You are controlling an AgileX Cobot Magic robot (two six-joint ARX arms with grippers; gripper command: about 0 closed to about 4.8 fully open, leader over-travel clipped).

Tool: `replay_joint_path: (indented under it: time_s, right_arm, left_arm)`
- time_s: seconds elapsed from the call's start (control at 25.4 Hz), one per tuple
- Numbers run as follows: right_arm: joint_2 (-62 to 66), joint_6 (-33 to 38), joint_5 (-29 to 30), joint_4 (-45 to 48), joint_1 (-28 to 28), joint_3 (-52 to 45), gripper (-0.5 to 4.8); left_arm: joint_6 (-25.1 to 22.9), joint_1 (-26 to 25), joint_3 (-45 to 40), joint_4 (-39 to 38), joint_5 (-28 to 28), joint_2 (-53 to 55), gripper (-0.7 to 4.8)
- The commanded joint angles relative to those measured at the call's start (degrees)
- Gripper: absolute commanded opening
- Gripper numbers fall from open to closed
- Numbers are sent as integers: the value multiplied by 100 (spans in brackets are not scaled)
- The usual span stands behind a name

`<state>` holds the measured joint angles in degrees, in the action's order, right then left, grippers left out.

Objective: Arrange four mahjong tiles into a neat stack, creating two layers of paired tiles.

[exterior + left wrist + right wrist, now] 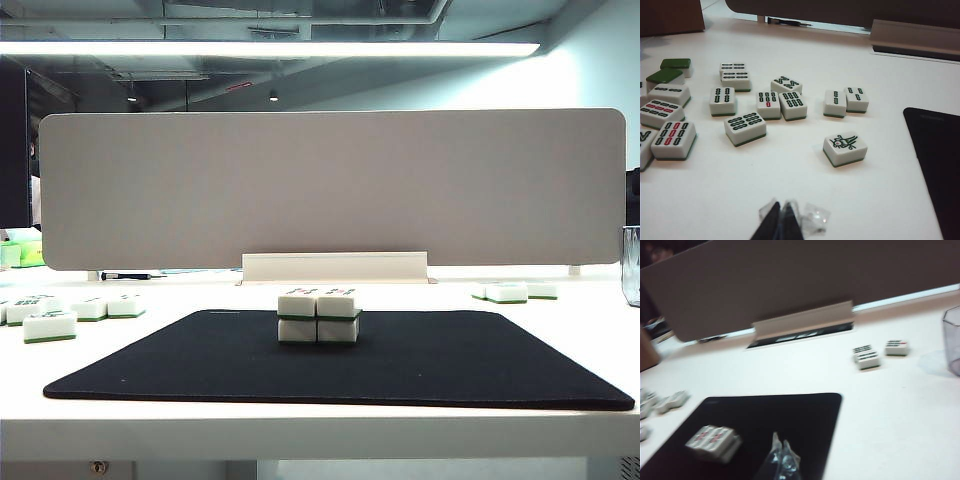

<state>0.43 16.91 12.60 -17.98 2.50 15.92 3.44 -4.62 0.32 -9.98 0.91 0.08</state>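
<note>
A dim room with ceiling pipes and a long strip light (270, 48) lies behind a wide grey partition panel (330, 185) that stands along the far edge of the white tabletop (320, 432). A black mat (420, 365) covers the middle of the tabletop. On its far-centre part sits the stack (318, 316): the four mahjong tiles in two layers of two, edges lined up, each layer showing a thin green band. Loose tiles (75, 312) lie off the mat to the left, a few more loose tiles on the right (515, 292), and a clear cup (631, 265) stands at the far right edge.

The left gripper (782, 220) hangs over bare tabletop left of the mat, near the scattered tiles, its fingers pressed together with nothing between them. The right gripper (780, 457) is held high and back on the near side, apart from the stack; its fingers look closed and empty, though the right wrist view is blurred.
</note>
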Motion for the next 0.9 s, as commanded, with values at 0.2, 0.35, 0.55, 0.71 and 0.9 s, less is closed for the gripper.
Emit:
replay_joint_path:
  time_s: [0.2, 0.35, 0.55, 0.71, 0.9]
  right_arm:
    - [-50, 125, -1233, 623, 7, -953, -1]
    - [-50, 114, -1792, 625, 4, -1281, -1]
    - [-52, 20, -1915, 640, 7, -1480, -1]
    - [-52, -269, -1912, 627, 7, -1480, -1]
    - [-52, -378, -2083, 660, 7, -1488, -1]
  left_arm:
    - [0, -4, 2, -61, 31, 2, -6]
    - [0, -4, 2, -61, 28, 2, -6]
    - [0, -4, 4, -61, 31, 2, -6]
    - [0, -4, 4, -61, 31, 2, -6]
    - [0, -4, 4, -61, 28, 2, -6]
